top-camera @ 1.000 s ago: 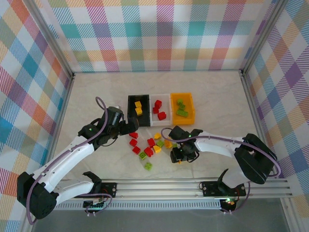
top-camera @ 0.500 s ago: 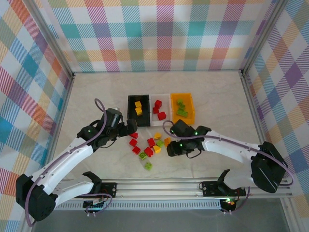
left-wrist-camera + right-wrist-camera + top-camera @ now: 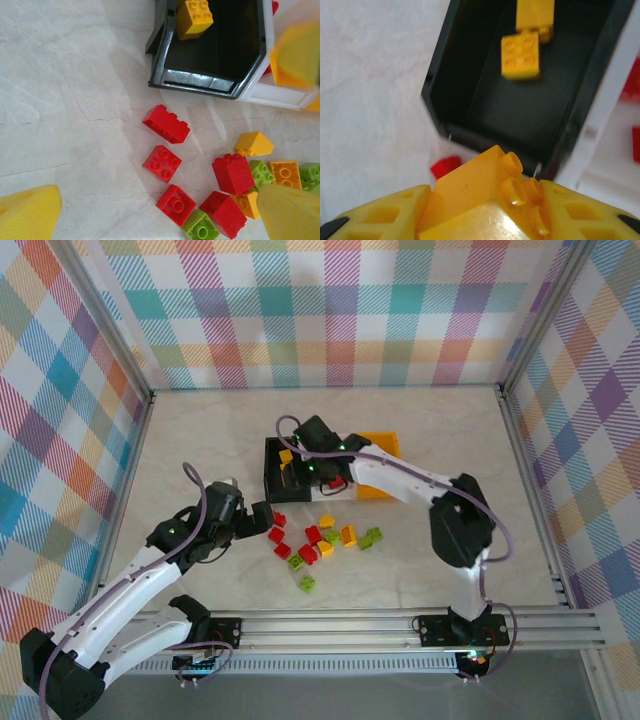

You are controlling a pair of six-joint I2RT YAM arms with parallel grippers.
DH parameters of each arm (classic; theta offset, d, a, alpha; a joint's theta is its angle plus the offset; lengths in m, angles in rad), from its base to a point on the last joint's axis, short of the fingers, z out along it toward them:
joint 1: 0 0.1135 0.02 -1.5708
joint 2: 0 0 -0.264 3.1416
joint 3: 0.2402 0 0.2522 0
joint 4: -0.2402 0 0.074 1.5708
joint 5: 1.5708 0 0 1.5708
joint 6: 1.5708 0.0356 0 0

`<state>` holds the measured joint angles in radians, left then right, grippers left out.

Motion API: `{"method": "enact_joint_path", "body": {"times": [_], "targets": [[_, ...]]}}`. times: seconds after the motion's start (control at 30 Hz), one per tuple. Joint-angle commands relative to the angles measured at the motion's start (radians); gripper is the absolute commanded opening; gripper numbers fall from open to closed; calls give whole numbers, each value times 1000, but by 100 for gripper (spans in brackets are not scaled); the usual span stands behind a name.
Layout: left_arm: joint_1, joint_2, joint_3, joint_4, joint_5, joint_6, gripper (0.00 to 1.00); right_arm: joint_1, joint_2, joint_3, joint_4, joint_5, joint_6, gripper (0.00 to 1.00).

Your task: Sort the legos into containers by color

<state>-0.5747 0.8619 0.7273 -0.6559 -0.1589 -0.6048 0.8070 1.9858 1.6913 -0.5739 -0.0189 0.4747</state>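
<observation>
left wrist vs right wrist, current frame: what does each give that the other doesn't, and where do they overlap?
Left wrist: the pile of loose legos, red, green and orange, on the table, framed by the open left end effector. Right wrist: a yellow brick clamped in the right end effector. Both: the black bin with a yellow lego inside, plus the edge of the white bin.

Studded plastic bricks (image 3: 233, 172) scattered on a pale marbled tabletop (image 3: 75, 100).
Red ones (image 3: 161, 163) at six o'clock; black plastic bin (image 3: 220, 50) at twelve holds a yellow brick (image 3: 194, 18).
</observation>
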Motion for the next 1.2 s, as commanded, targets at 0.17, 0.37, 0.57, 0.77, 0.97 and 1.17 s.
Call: {"method": "enact_joint_path", "body": {"times": [0.17,0.37,0.57,0.77,0.97,1.17], "targets": [[-4,-7,-41,2,54,1,100,-28,253,342,-100,57,38,57],[-9,46,-87,92,181,17,92,-31,256,388,-12,19,52,85],[-79,195,-101,210,218,1,85,-31,56,146,121,56,41,88],[-90,329,-66,272,153,11,74,-32,-134,-111,201,85,37,88],[-90,451,-10,225,113,52,75,-33,-240,-249,223,106,37,89],[-82,513,-39,270,47,33,75,-38,-295,-329,245,111,41,89]]}}
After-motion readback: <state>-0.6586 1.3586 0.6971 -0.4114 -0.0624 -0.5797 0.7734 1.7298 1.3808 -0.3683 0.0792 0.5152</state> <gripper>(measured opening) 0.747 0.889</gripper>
